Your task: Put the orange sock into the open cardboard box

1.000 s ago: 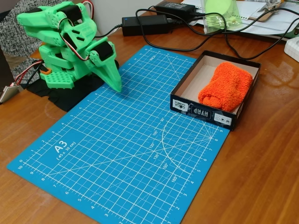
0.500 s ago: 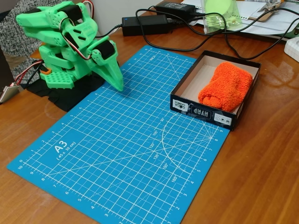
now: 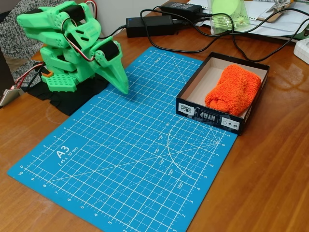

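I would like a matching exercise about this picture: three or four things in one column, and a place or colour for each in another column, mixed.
Things:
1. orange sock
2. open cardboard box
3. claw
4. cutting mat

Descriptions:
A. blue, with a white grid
B. green, tip above the mat's far left edge
C. lying inside the box
D. black outside, beige inside

Pairs: 1-C, 2-D, 3-B, 4-A

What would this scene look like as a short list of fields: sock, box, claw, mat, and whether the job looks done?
sock: the orange sock lies inside the box, toward its right side
box: the open cardboard box, black outside, pale inside, rests on the blue cutting mat's right edge
claw: the green claw looks closed, tip down over the mat's far left part, holding nothing
mat: blue cutting mat on a wooden table
job: looks done
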Controlling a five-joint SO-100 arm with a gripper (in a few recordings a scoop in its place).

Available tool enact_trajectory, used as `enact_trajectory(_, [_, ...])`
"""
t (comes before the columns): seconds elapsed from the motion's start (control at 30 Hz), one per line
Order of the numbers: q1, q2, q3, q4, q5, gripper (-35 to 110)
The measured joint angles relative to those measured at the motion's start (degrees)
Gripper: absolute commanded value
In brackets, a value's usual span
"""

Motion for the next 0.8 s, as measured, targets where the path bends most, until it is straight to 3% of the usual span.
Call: enact_trajectory(0.8, [-1.32, 0.00, 0.00, 0.00, -0.88, 0])
